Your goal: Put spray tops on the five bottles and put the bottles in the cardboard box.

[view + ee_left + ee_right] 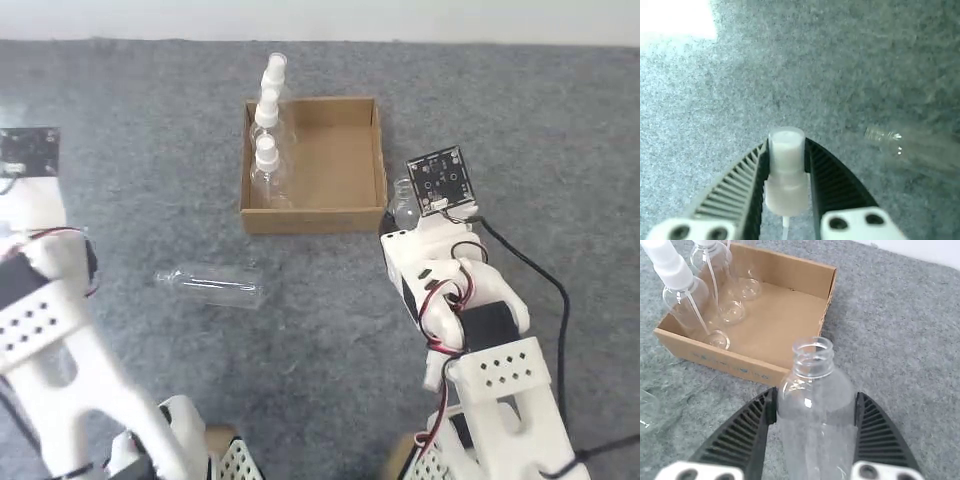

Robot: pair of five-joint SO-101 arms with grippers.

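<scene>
My left gripper (pixel 786 146) is shut on a white spray top (pixel 786 172), held upright above the grey carpet. A clear uncapped bottle (pixel 210 285) lies on its side on the carpet, left of the box; its open neck (pixel 883 136) shows in the left wrist view. My right gripper (pixel 815 397) is shut on a second clear bottle (pixel 811 367), upright with an open neck. That bottle (pixel 403 200) stands just off the front right corner of the cardboard box (pixel 330 215). Three bottles with spray tops (pixel 268 160) stand along the box's left side.
The box's right half has a bare cardboard floor (pixel 782 322). The left arm's white body (pixel 50 330) fills the near left and the right arm's body (pixel 480 340) the near right, with a black cable (pixel 560 300) trailing beside it. Grey carpet (pixel 520 110) lies all around.
</scene>
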